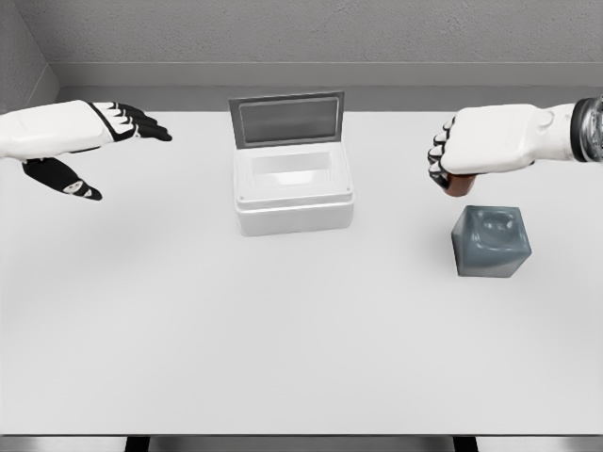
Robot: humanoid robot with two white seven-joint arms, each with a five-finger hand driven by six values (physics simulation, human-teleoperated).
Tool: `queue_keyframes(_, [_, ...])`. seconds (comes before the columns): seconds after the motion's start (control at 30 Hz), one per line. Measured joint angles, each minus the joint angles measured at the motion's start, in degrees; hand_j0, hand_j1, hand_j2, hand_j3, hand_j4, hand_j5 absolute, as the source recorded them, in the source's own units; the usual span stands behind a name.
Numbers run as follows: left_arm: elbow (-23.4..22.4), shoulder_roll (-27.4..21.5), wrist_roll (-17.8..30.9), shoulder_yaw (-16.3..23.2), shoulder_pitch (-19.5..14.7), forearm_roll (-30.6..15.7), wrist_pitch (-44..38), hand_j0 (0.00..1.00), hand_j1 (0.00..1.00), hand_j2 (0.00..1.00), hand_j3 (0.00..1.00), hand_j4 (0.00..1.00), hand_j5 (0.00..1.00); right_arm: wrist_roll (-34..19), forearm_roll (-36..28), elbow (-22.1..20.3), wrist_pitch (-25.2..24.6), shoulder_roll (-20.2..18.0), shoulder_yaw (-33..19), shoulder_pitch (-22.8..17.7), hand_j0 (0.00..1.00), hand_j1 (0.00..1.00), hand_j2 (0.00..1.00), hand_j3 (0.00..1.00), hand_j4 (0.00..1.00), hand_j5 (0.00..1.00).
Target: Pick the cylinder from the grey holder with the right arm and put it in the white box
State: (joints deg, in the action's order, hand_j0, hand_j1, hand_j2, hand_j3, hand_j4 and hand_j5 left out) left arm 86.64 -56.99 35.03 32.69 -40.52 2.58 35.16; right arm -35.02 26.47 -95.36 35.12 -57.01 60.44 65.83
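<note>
Right hand carrying the cylinder, clear of its holder, box not yet reached.

At right of frame the right hand [471, 151] is clamped on the small reddish-brown cylinder [459, 185], just above the dark grey cube-shaped holder [491, 242], whose socket looks vacant. The open white plastic box [293, 193] with raised lid sits at upper centre of the pale worktop [283, 330]; the left hand [89, 141] hovers spread at upper left. Risks: only the cylinder's end shows, so a shallow grip may slip in transit, or it could clip the box rim.

White table [283, 339], open white box [293, 193], grey holder [490, 242] to its right
</note>
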Motion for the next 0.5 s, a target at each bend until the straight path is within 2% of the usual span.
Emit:
queue_keyframes(0.2, [-0.1, 0.2, 0.0, 0.1, 0.6, 0.1, 0.0, 1.00, 1.00, 1.00, 1.00, 1.00, 1.00, 0.0, 0.0, 3.9, 0.0, 4.1, 0.0, 0.5, 0.46, 0.46, 0.46, 0.46, 0.46, 0.46])
queue_keyframes(0.5, [-1.2, 1.1, 0.0, 0.0, -0.1, 0.7, 0.0, 1.00, 1.00, 1.00, 1.00, 1.00, 1.00, 0.0, 0.1, 7.8, 0.0, 8.1, 0.0, 2.3, 0.46, 0.46, 0.46, 0.46, 0.46, 0.46])
